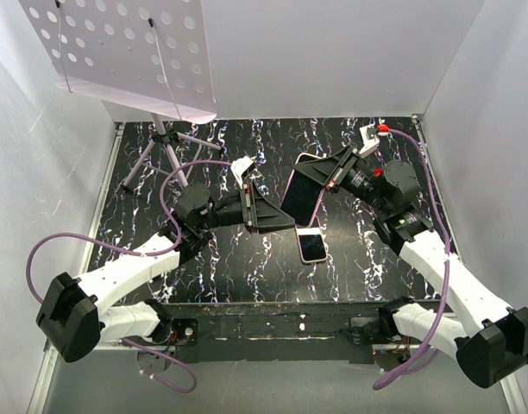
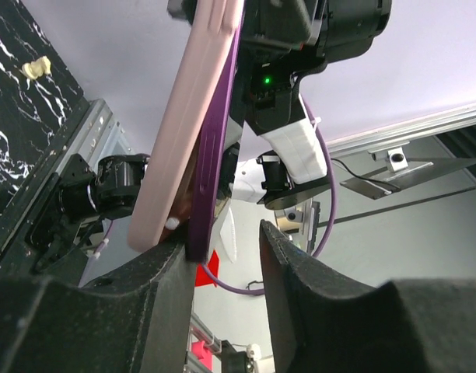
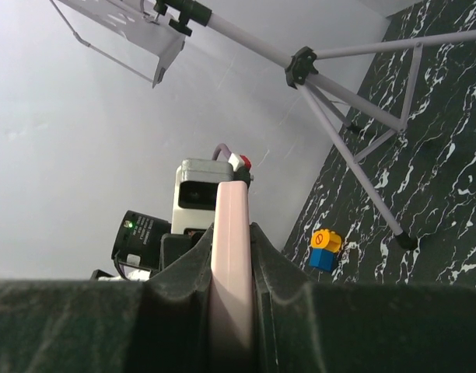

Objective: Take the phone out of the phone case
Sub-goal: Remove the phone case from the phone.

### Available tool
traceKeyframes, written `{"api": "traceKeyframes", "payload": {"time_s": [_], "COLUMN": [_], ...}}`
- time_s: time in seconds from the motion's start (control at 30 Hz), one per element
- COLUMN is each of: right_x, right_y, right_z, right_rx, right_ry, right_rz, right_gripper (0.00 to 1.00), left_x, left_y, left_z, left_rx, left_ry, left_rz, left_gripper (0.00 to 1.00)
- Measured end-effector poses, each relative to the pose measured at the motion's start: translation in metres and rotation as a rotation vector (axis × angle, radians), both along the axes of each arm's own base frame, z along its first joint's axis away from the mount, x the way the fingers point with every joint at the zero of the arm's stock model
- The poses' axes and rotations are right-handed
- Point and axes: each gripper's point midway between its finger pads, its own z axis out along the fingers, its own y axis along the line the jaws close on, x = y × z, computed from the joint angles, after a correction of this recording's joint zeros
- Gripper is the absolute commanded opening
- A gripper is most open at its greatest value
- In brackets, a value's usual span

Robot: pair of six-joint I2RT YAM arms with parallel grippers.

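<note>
My right gripper (image 1: 330, 177) is shut on the pink phone case (image 1: 292, 177) and holds it tilted above the table's middle. In the right wrist view the case's edge (image 3: 230, 210) stands clamped in my right gripper (image 3: 232, 237). In the left wrist view the purple phone (image 2: 216, 148) has come away from the pink case (image 2: 187, 116) at its lower end. My left gripper (image 2: 226, 252) is open. Its left finger (image 2: 156, 272) touches the phone's bottom corner and the right finger stands apart. From above, my left gripper (image 1: 281, 220) sits just left of the case.
A second phone-like slab (image 1: 312, 246) with a pale rim lies flat on the black marbled table (image 1: 229, 267), under the held case. A tripod (image 1: 165, 142) carrying a perforated white plate (image 1: 126, 52) stands at the back left. A yellow-and-blue toy block (image 3: 325, 249) lies on the table. White walls enclose the table.
</note>
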Motion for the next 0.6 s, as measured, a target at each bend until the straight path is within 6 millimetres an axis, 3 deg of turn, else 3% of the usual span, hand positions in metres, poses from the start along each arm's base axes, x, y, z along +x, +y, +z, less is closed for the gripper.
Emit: {"api": "traceKeyframes", "payload": {"time_s": [0.4, 0.47, 0.5, 0.53, 0.6], "right_x": [-0.010, -0.011, -0.012, -0.012, -0.014], "right_y": [0.005, 0.006, 0.006, 0.006, 0.005], "right_z": [-0.007, -0.007, -0.007, -0.006, -0.003], "right_rx": [-0.017, -0.019, -0.017, -0.014, -0.006], "right_ry": [0.000, 0.002, 0.004, 0.004, -0.003], "right_rz": [0.021, 0.023, 0.024, 0.026, 0.030], "right_gripper": [0.01, 0.01, 0.01, 0.01, 0.04], "left_x": [0.010, 0.010, 0.011, 0.012, 0.011], "left_y": [-0.003, -0.004, -0.004, -0.005, -0.007], "left_z": [0.002, 0.004, 0.006, 0.006, 0.006], "left_rx": [0.015, 0.018, 0.020, 0.023, 0.028], "left_ry": [0.014, 0.012, 0.008, 0.008, -0.002], "left_rz": [0.057, 0.057, 0.056, 0.056, 0.038], "left_gripper": [0.36, 0.23, 0.08, 0.00, 0.00]}}
